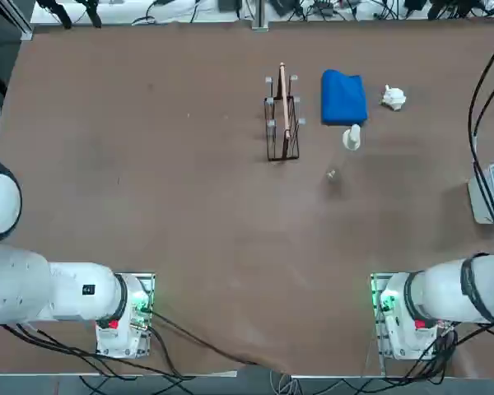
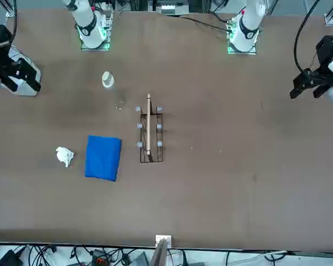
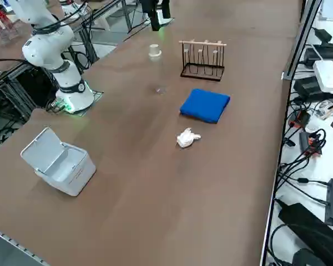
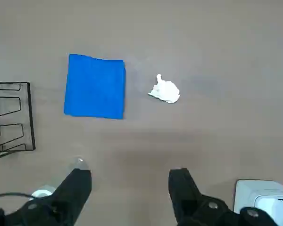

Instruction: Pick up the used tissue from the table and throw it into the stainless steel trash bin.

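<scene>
My right gripper (image 4: 129,183) hangs above the brown table (image 1: 148,181) with fingers spread, holding nothing. The blue folded cloth (image 4: 95,85) lies just beside the crumpled white used tissue (image 4: 165,91), toward the far right corner. The stainless steel trash bin (image 4: 263,195) is cut off at the frame edge.

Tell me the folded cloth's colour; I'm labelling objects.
Plain bright blue cloth, clearest in the right wrist view.

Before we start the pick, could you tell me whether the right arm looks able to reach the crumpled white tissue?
Probably yes: the crumpled white tissue lies alone on bare brown table, apart from the blue cloth, and the open right gripper hangs high off to one side of it.
</scene>
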### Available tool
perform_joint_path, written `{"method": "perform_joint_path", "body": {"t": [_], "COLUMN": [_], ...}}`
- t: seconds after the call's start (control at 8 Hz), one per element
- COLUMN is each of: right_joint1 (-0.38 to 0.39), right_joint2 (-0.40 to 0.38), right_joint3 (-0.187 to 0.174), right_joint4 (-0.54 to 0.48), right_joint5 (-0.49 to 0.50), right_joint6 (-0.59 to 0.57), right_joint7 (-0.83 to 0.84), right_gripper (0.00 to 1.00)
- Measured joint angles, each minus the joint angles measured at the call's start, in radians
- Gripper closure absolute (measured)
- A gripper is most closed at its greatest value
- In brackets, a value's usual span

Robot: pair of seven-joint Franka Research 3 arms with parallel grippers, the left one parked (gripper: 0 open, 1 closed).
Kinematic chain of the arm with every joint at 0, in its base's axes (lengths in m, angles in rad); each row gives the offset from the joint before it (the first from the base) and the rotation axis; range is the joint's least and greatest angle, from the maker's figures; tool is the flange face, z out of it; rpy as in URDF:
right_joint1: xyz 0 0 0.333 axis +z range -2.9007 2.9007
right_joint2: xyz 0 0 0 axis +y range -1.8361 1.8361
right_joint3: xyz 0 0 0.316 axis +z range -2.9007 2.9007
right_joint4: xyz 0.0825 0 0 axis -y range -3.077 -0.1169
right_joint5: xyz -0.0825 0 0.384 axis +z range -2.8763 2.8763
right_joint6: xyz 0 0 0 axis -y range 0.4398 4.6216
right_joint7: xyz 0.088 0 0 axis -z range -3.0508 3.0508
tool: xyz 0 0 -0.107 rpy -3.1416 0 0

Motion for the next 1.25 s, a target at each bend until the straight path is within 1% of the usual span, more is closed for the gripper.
{"method": "perform_joint_path", "body": {"t": [0.38, 0.62, 0.88, 1.0, 1.25], "right_joint1": [0.005, 0.005, 0.003, -0.001, -0.019], "right_joint2": [0.010, 0.040, 0.101, 0.145, 0.259], "right_joint3": [0.001, 0.001, -0.002, -0.006, -0.015], "right_joint4": [0.000, 0.001, 0.001, -0.001, -0.010], "right_joint5": [0.000, -0.001, -0.007, -0.008, -0.008], "right_joint6": [-0.001, -0.001, 0.014, 0.040, 0.144], "right_joint7": [0.000, 0.006, 0.010, 0.010, 0.010], "right_gripper": [0.00, 0.00, 0.00, 0.00, 0.00]}}
